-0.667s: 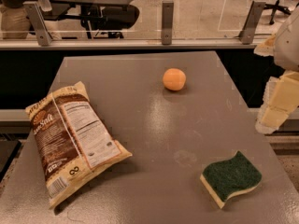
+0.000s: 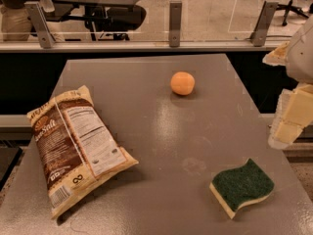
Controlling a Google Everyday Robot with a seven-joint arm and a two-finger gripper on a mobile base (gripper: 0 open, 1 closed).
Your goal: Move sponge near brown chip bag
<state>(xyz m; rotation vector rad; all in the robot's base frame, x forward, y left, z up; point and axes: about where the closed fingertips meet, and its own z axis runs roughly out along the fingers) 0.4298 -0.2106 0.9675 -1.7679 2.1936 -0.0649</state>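
Sponge green-topped, wavy; jaws far right

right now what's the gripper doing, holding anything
Gripper: at the right edge of the view, up and to the right of the sponge, not touching it; open and empty.

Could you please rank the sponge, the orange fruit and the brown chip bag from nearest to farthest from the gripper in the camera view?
The gripper hangs at the right edge of the table.
1. The sponge, front right, just below the gripper.
2. The orange fruit, centre, toward the back.
3. The brown chip bag, far left side.
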